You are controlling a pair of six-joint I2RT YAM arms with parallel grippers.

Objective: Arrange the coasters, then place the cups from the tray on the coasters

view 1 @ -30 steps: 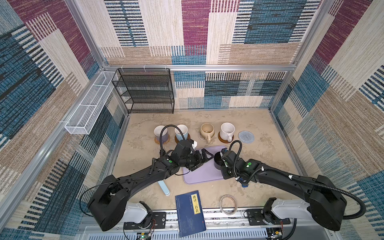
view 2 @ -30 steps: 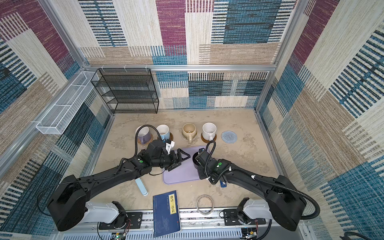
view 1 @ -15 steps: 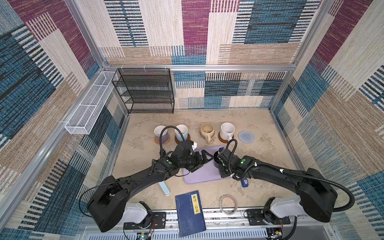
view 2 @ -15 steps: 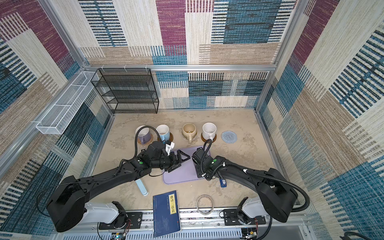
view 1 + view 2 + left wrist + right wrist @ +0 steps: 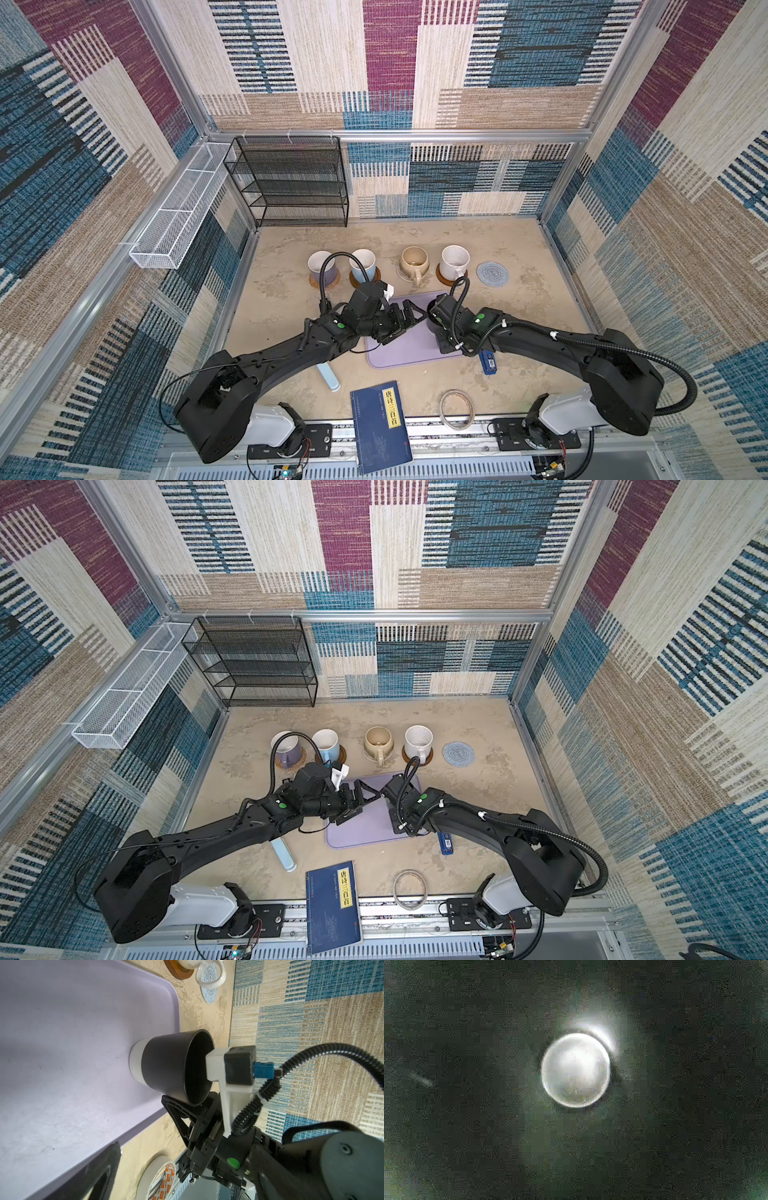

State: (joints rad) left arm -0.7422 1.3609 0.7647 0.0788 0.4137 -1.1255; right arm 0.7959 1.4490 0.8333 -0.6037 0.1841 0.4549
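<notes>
The black cup stands upright on the lilac tray. My right gripper is shut on the black cup from above, one finger against the outside of its wall. The right wrist view looks straight down into the cup's dark inside. My left gripper hovers open over the tray just left of the cup, holding nothing. In the back row the lilac cup, light blue cup, beige cup and speckled white cup each sit on a coaster. The grey-blue coaster lies bare at the right end.
A dark blue book, a clear tape ring, a small blue device and a pale blue tube lie near the front edge. A black wire rack stands at the back left; a white wire basket hangs on the left wall.
My right gripper stayed at the black cup and closed a little further. The left arm has barely moved and stays open.
</notes>
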